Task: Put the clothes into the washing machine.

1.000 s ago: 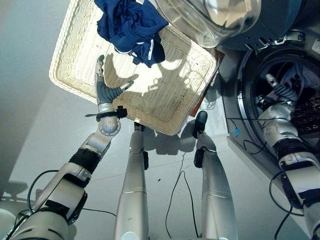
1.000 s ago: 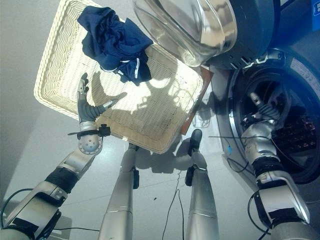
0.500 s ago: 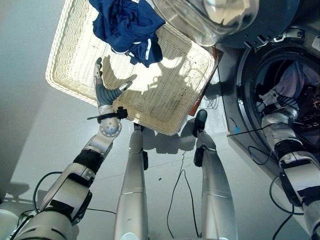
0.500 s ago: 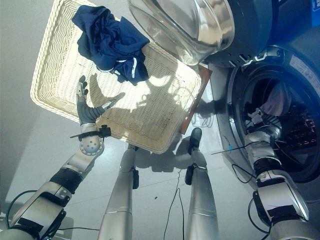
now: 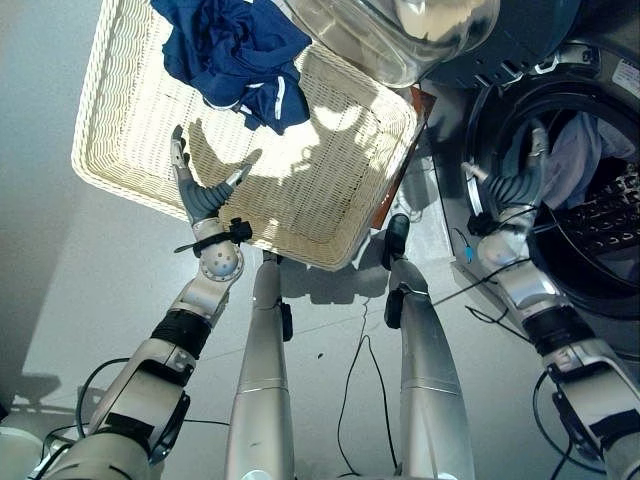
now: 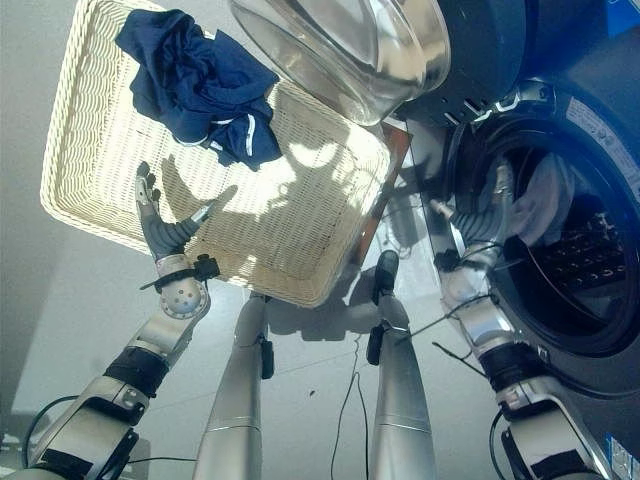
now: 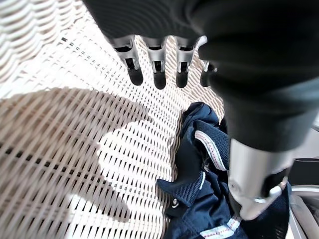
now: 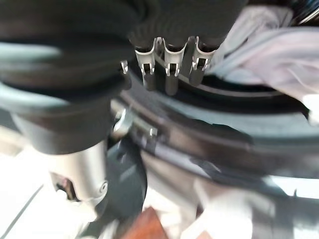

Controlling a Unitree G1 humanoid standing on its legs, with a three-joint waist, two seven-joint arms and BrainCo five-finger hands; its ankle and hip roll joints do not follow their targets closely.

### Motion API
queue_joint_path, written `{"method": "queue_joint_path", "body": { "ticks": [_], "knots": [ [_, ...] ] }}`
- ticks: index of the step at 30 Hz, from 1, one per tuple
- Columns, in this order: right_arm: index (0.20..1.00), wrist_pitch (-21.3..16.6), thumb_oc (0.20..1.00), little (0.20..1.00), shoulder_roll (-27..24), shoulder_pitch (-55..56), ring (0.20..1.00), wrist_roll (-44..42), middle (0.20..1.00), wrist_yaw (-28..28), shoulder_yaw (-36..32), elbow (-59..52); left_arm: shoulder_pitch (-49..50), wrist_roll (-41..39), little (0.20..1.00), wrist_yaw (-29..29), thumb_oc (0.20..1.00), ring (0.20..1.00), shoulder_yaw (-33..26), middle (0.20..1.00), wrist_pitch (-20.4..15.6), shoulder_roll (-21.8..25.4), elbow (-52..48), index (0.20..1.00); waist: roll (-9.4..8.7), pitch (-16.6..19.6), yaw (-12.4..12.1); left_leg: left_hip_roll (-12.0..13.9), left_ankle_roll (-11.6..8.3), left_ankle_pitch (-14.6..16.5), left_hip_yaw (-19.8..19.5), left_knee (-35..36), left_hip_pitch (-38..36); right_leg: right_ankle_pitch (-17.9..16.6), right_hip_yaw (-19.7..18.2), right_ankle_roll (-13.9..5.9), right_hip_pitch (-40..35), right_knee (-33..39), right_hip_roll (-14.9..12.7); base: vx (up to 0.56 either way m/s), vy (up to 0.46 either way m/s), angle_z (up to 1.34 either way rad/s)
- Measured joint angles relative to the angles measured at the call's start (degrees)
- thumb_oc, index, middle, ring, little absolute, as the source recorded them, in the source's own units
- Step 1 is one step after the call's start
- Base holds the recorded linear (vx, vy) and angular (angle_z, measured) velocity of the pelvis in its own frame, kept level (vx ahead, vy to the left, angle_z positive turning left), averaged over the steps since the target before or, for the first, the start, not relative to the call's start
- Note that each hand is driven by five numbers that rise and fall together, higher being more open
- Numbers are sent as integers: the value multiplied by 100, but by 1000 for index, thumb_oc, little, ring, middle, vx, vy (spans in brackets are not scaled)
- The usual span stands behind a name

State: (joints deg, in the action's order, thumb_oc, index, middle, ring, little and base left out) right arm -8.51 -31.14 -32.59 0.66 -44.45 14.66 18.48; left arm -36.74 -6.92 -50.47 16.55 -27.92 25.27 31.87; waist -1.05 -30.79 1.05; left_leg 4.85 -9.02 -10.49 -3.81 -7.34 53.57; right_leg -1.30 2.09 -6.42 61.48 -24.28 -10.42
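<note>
I see navy garment (image 5: 236, 52) bunched at far end of wicker basket (image 5: 120, 130). My L hand (image 5: 200, 192) hovers over basket's near part, fingers spread, holding nothing. R hand (image 5: 516, 182) at washer (image 6: 560, 120) door rim, fingers straight, empty; pale cloth (image 5: 590, 160) inside drum.

This looks like a laundry corner of a home or a laundry room. A front-loading washing machine (image 5: 560, 190) stands on a plain pale grey floor (image 5: 60, 280), its round glass door (image 5: 400, 35) swung open and pale cloth (image 5: 590, 160) lying inside the drum. Near the machine sits a wide, shallow, cream wicker basket (image 5: 330, 210) with a crumpled dark blue garment (image 5: 235, 50) in its far part. The bare floor, the washer and the laundry basket are all that mark the place.
</note>
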Motion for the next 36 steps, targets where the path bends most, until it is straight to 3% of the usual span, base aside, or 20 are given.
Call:
{"method": "queue_joint_path", "body": {
  "ticks": [5,15,20,27,36],
  "knots": [
    [1000,-39,1000,1000,365,251,1000,509,1000,404,344,-358,234,150,1000,-261,1000,1000,-126,1000,-3,-183,-111,1000,1,1,123,-4,28,17,75,0,-78,5,-73,0,0,-59,1,-11,40,-3],
    [1000,-392,1000,1000,255,82,1000,1127,1000,876,547,-987,236,169,1000,-473,1000,1000,-206,1000,110,-291,-107,1000,5,2,113,0,24,16,132,-1,-91,21,-144,12,70,-152,16,-1,3,0],
    [1000,-544,1000,1000,-35,-348,1000,1473,1000,1209,843,-1659,207,168,1000,-494,1000,1000,-209,1000,206,-289,-101,1000,9,3,94,1,-1,0,141,-13,-92,26,-149,13,75,-170,15,0,0,0],
    [1000,-860,1000,1000,-107,-1352,1000,2078,1000,1278,1230,-1810,-142,165,1000,-438,1000,1000,-202,1000,307,-288,144,1000,14,5,-159,0,-21,-13,107,-57,-111,53,-148,25,69,-277,15,-4,-25,1],
    [1000,-727,1000,1000,2,-2538,1000,2316,1000,1302,1907,-1497,-467,143,1000,-295,1000,1000,-176,1000,355,-264,535,1000,22,10,-367,1,-61,-39,21,-132,-110,98,-99,63,59,-426,10,0,-23,2]
  ]
}}
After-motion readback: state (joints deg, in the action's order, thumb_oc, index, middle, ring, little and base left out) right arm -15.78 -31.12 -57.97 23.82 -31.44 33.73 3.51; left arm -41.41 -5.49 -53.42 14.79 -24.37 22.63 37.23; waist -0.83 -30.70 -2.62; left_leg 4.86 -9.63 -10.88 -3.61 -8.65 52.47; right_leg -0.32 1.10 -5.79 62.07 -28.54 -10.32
